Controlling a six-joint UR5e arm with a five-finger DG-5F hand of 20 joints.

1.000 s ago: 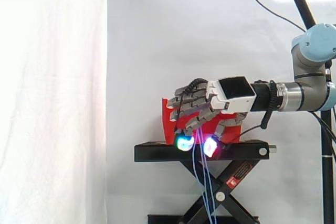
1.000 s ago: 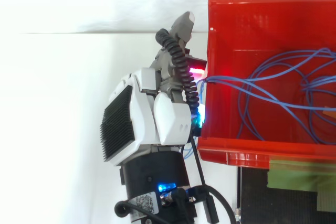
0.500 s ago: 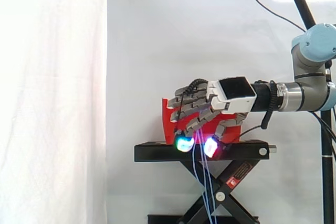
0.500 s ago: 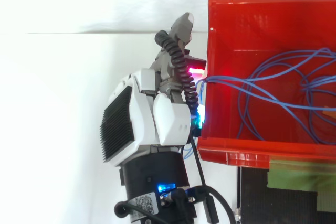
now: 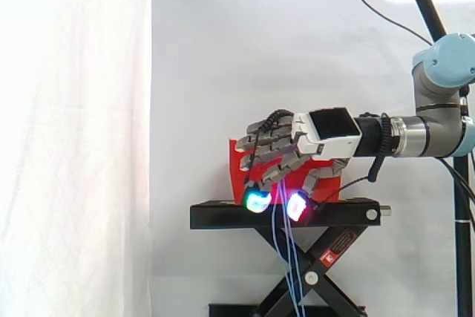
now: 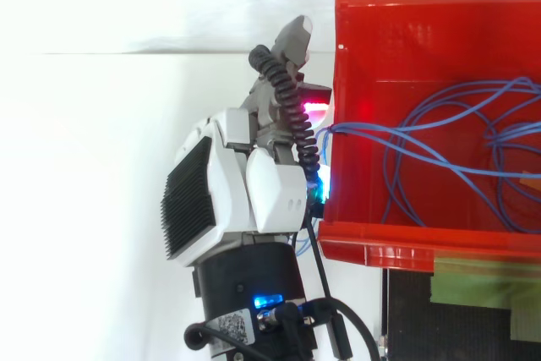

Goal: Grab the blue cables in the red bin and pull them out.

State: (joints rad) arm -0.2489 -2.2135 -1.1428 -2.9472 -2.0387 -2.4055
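Observation:
The red bin (image 6: 423,48) stands on the black stand (image 5: 223,215). Thin blue cables (image 6: 439,154) lie looped inside it and run over its left wall. My hand (image 6: 254,175) hangs just outside that wall, fingers open on either side of the cables. In the side view the hand (image 5: 289,146) is in front of the bin (image 5: 239,165), its pads glowing cyan and magenta at stand height. Blue cable strands (image 5: 286,257) hang between the open fingers down toward the floor.
A black scissor lift (image 5: 312,272) carries the stand. A white curtain (image 5: 74,139) fills the left and back. A green and black surface (image 6: 473,310) lies below the bin in the top view.
The hand has stayed in place beside the bin. The cables stay between its open fingers.

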